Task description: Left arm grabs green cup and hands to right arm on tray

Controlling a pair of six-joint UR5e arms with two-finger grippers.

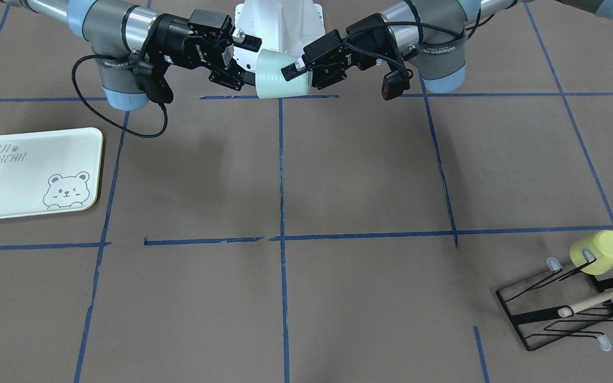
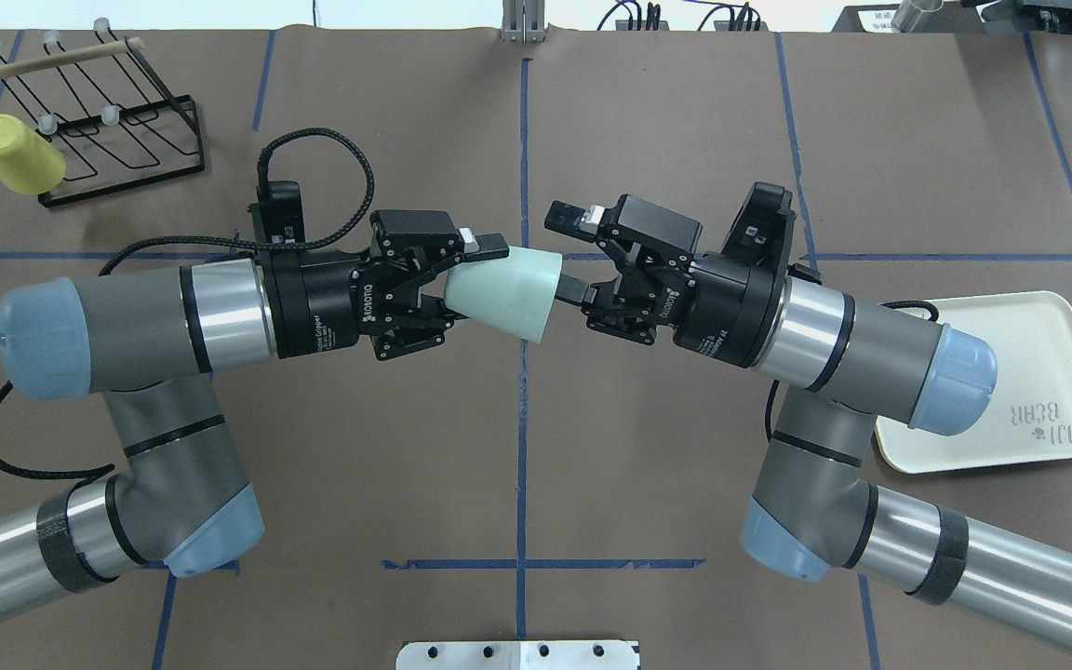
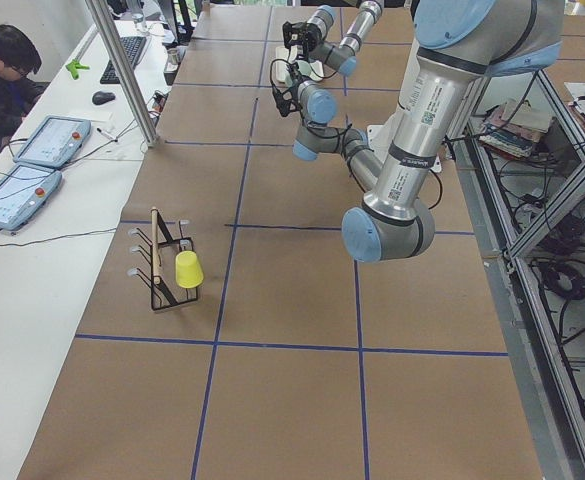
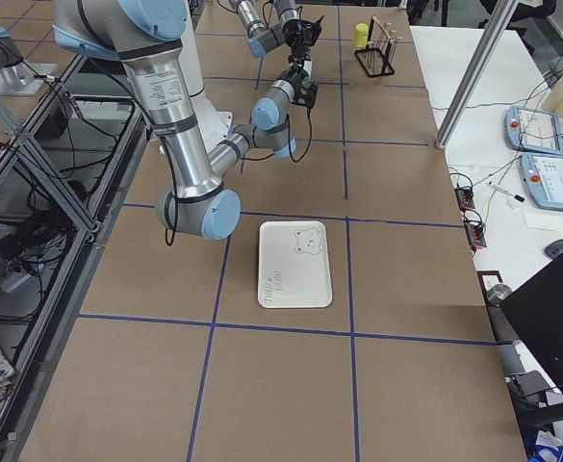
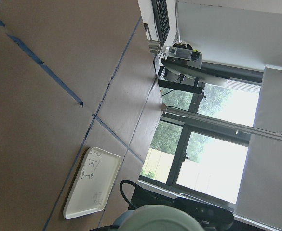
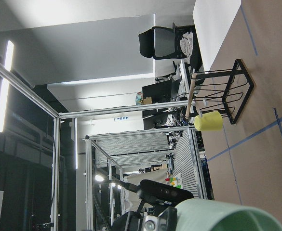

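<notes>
Overhead exterior view: my left tool (image 2: 475, 284) is closed tight on the small end of the green cup (image 2: 508, 293), up above the worktop (image 2: 648, 447). My right tool (image 2: 566, 256) is wide open, just beside the cup's big end. The tray (image 2: 1038, 335) lies partly under my right arm (image 2: 871, 326). Far away, a yellow cup (image 2: 17, 156) sits on a black rack (image 2: 127, 121). Brown paper with blue tape lines covers the worktop.
</notes>
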